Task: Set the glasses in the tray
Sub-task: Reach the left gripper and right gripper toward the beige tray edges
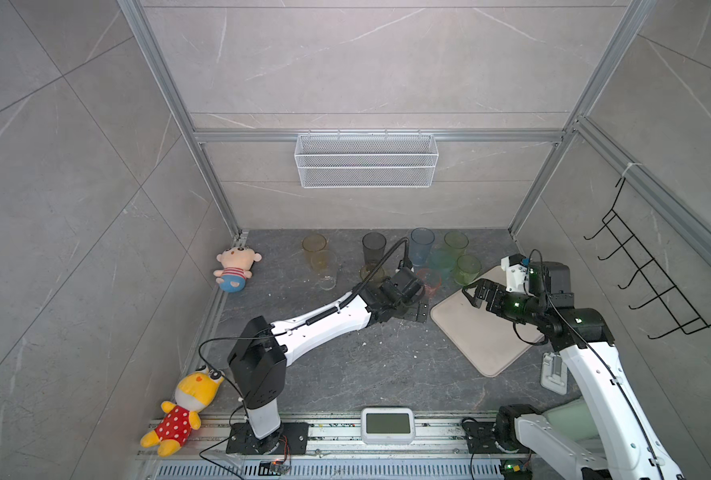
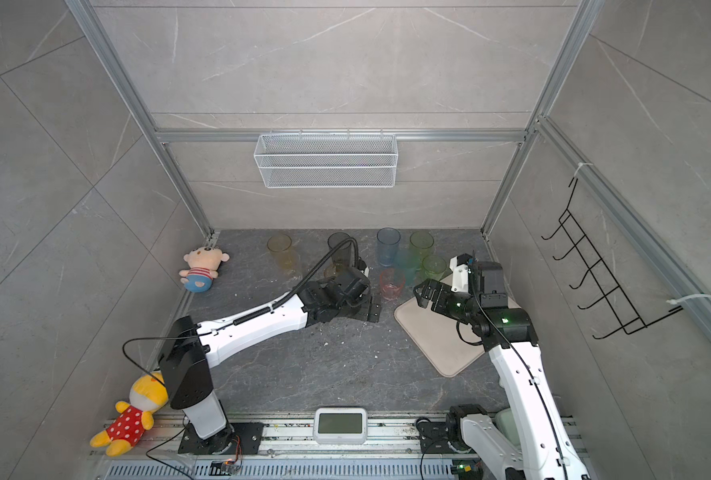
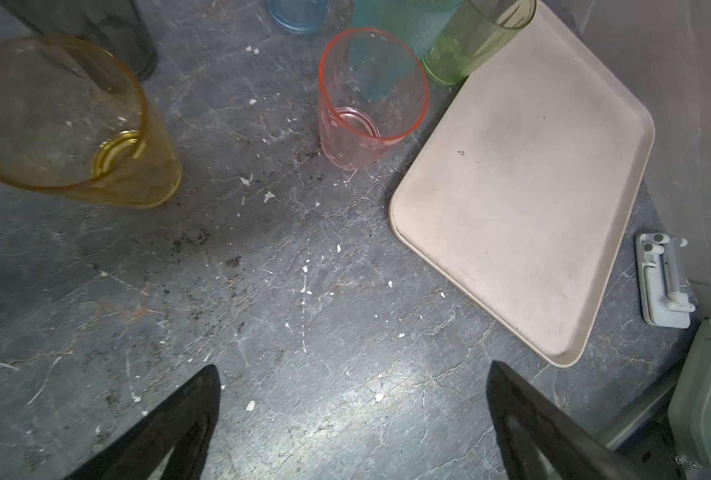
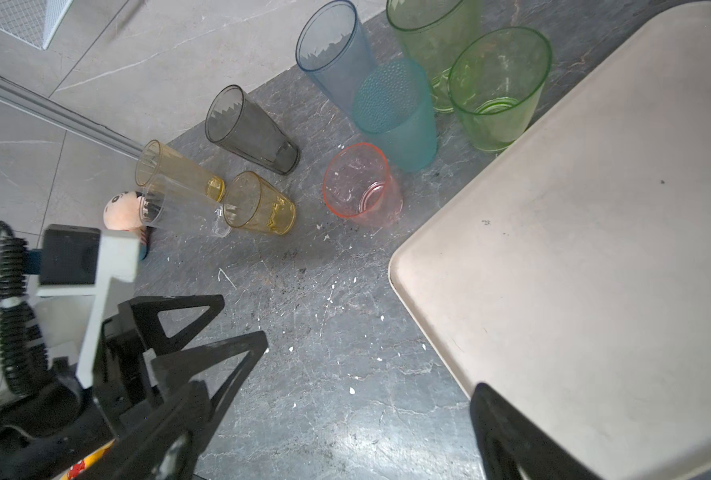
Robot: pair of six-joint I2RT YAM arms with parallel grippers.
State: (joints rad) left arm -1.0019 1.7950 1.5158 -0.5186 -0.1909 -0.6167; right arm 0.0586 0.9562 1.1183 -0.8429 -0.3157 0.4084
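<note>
the left claw (image 3: pixel 353 370) gapes empty, the pink glass (image 3: pixel 372 99) just far of it. the right claw (image 1: pixel 470 296) gapes empty over the tray's (image 1: pixel 478 336) far corner, near a green glass (image 1: pixel 468 269).

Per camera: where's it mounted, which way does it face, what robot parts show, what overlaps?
Top views: high in front, facing down and back toward wire basket; whole left arm, right arm, left gripper, right gripper.
Left wrist: on left arm, facing down at pink glass and tray; own open fingers.
Right wrist: on right arm, facing teal glass; own fingers, plus left gripper.
Shared: both wrist views hold pink glass and tray.
</note>
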